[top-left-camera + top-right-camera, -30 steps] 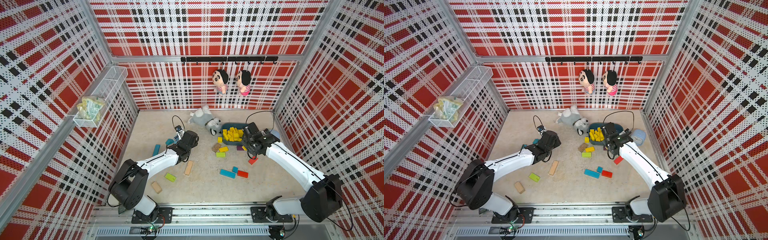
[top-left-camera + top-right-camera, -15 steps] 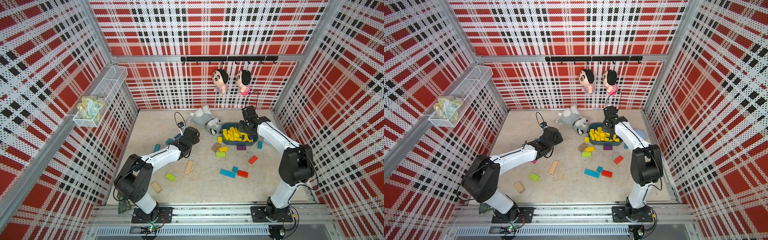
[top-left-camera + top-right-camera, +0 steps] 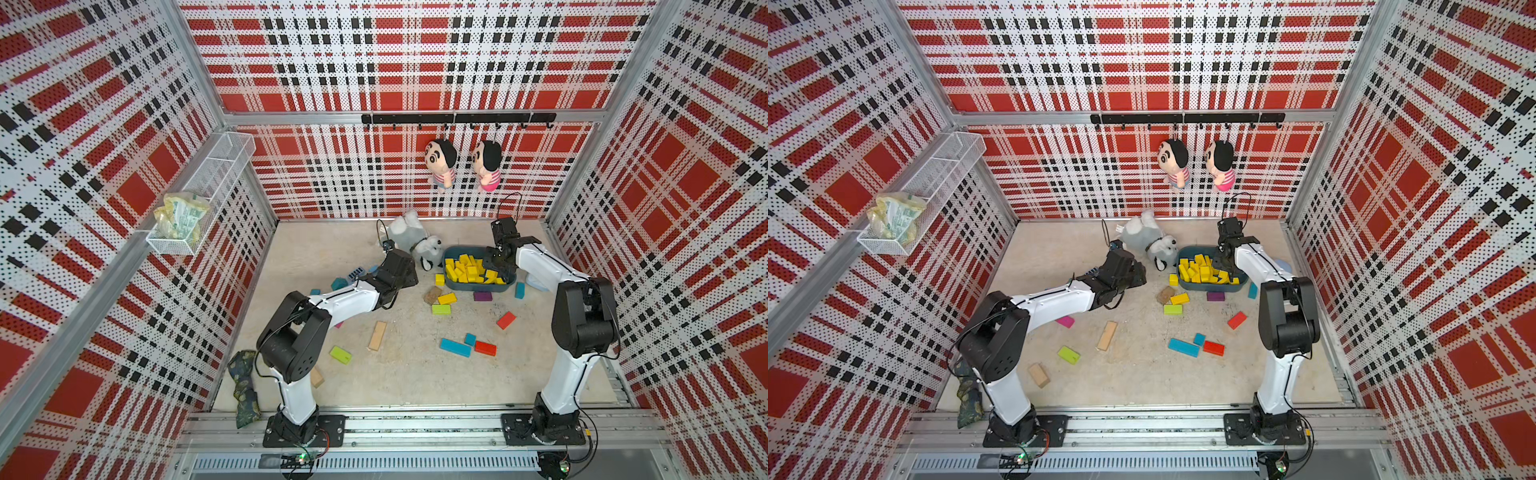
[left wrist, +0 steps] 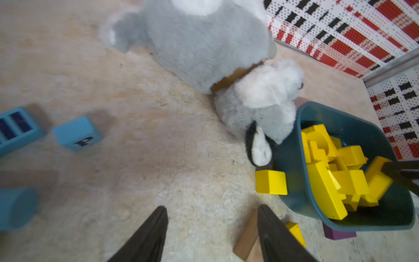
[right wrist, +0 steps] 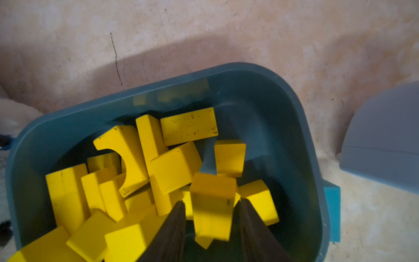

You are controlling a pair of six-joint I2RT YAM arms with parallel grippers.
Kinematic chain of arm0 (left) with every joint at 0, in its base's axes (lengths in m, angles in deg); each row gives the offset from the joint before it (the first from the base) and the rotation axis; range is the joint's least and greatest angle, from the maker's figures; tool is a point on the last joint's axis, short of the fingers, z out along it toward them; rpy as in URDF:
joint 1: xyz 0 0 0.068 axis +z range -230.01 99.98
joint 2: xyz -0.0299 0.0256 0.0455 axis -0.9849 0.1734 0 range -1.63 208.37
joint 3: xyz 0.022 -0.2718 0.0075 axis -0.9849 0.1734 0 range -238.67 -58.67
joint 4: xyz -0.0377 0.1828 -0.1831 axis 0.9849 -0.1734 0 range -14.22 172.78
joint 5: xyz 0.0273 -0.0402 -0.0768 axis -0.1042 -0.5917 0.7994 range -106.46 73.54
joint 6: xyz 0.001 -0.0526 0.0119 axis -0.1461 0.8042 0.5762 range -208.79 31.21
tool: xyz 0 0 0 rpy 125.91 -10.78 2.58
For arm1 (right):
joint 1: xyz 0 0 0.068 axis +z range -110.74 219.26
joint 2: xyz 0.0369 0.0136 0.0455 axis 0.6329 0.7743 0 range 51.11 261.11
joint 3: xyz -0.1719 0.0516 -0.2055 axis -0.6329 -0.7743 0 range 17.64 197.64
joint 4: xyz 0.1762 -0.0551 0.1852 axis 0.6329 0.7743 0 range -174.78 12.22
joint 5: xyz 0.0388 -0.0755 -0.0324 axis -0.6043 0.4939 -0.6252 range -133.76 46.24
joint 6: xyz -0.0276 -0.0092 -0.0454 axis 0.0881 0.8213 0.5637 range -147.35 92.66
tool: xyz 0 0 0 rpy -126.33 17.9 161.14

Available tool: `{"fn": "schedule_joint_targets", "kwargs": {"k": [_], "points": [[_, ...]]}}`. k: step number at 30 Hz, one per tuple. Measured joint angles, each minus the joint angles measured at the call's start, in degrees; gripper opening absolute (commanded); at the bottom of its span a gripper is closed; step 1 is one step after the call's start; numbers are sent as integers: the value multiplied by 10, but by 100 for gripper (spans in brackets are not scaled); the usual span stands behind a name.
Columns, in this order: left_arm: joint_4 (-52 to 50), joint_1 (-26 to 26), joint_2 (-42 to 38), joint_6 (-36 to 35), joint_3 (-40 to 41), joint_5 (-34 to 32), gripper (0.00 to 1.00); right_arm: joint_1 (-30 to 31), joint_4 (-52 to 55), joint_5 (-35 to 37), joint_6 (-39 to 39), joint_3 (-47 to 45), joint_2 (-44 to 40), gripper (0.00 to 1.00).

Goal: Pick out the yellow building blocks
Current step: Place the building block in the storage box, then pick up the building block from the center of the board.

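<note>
Hovering over bin (image 5: 260,108), right hand (image 5: 212,202) parted around yellow block (image 5: 213,220), seemingly loose; left hand (image 4: 211,206) spread, empty

The beige, mottled floor (image 3: 407,374) is carrying everything. In both top views a grey plush dog (image 3: 409,235) is lying at upper centre, and a teal tub (image 3: 451,254) is sitting just to its right. Just below the tub, a yellow cube (image 3: 439,279), a yellow brick (image 3: 447,298), a brown block (image 3: 432,295), a lime brick (image 3: 441,309) and a purple block (image 3: 482,296) are lying close together. Lower in the frame, a red block (image 3: 505,320), a blue bar (image 3: 455,347) and a red brick (image 3: 485,348) are resting. Left of these, a pale wood plank (image 3: 377,336) and a second lime brick (image 3: 340,355) are lying well apart from the tub.
</note>
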State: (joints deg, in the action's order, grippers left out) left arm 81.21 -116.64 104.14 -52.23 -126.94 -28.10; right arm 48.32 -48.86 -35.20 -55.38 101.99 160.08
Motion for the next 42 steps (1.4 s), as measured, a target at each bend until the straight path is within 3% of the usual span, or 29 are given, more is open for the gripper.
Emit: {"fn": "schedule_joint_targets", "kwargs": {"k": [5, 22, 32, 42], "points": [[3, -14, 66, -22, -62, 39, 66, -3, -13, 1, 1, -4, -6, 55], [-18, -24, 188, -71, -170, 143, 67, -16, -38, 16, 0, -86, -129, 56], [-52, -28, 223, -70, -215, 141, 66, -17, -39, 16, -6, -107, -134, 55], [-131, -40, 277, -85, -323, 89, 63, -17, -41, 16, -14, -116, -147, 56]]}}
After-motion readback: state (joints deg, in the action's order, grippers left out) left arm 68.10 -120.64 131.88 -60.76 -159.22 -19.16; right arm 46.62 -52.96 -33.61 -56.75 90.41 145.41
